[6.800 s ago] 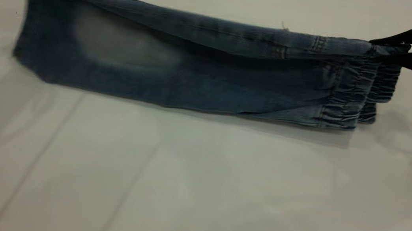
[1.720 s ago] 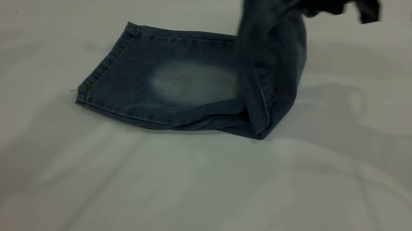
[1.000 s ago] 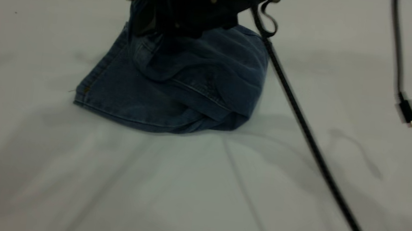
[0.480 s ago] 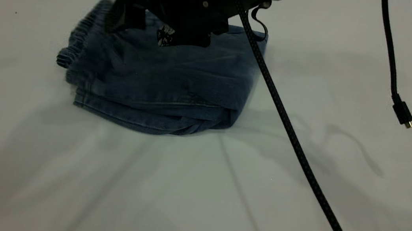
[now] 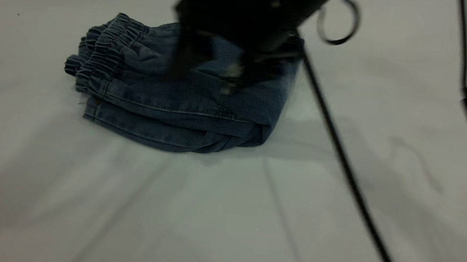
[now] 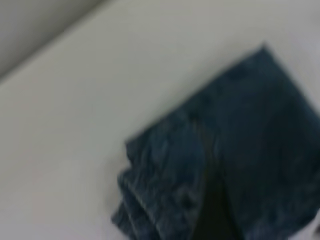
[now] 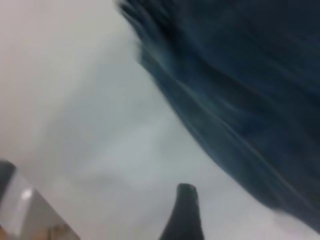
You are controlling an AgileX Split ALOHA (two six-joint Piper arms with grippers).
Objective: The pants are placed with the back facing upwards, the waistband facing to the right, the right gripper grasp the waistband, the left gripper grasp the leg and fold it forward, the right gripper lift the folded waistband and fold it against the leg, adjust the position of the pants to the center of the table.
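Exterior view: the pants lie folded in a thick bundle on the table, toward eleven o'clock of its centre, elastic waistband at the bundle's nine o'clock edge. Wide bare tabletop spreads from three through nine o'clock. The right gripper hangs over the bundle's twelve o'clock part, blurred; whether it is released or clenched I cannot tell. A cable slants toward five o'clock.

Left wrist view: folded denim, bare table beyond its edges.

Right wrist view: one dark finger shows apart from the denim edge.
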